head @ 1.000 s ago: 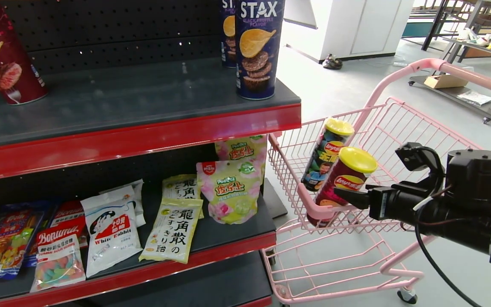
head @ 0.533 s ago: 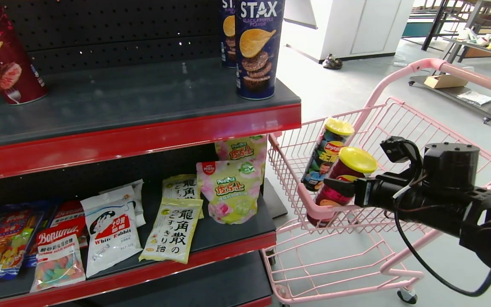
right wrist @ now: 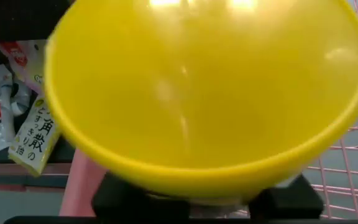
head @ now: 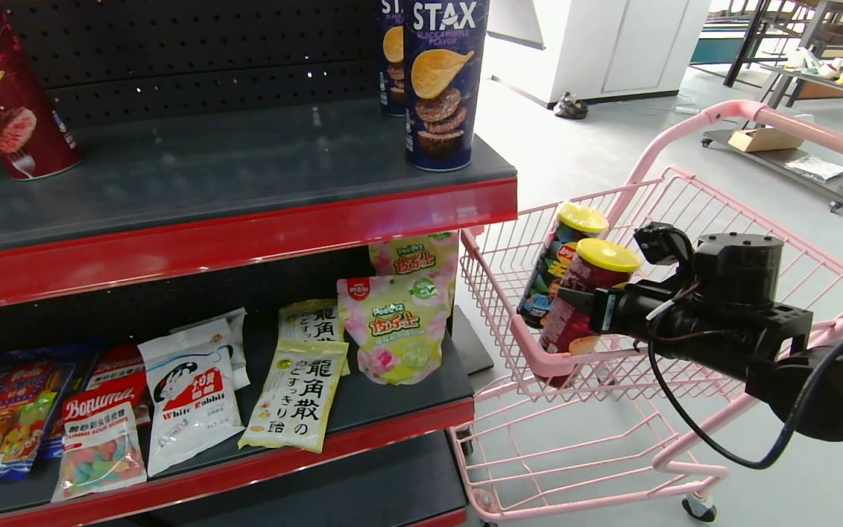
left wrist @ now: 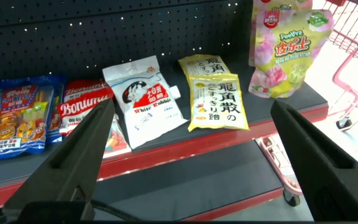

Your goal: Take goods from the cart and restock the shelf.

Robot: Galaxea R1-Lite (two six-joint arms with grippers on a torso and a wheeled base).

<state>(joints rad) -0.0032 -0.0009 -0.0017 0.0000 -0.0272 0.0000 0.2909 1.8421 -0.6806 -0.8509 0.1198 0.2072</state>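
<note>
- Left gripper (left wrist: 191, 106): fingers spread wide, nothing held, facing the flat snack packets (left wrist: 219, 102) on the lower shelf
- Right gripper (head: 579, 306): pinching the maroon cardboard crisp tube with yellow plastic lid (head: 597, 258), just under the lid
- Change: over the last second the right arm pushed in toward the shelf-side corner of the cart. The tube now stands straighter, lid a touch higher. I read this as grasp made, lift due
- Tube base is inside the pink wire shopping cart (head: 526, 348), just beside a multicoloured yellow-lidded tube (head: 552, 274); contact unclear, may drag it
- Cart rim rings the base, so go up before swinging left
- Dark grey upper shelf board with red lip (head: 246, 168): broad open stretch between tall maroon tube (head: 8, 110) and dark blue tubes (head: 440, 88); its corner sits near the cart
</note>
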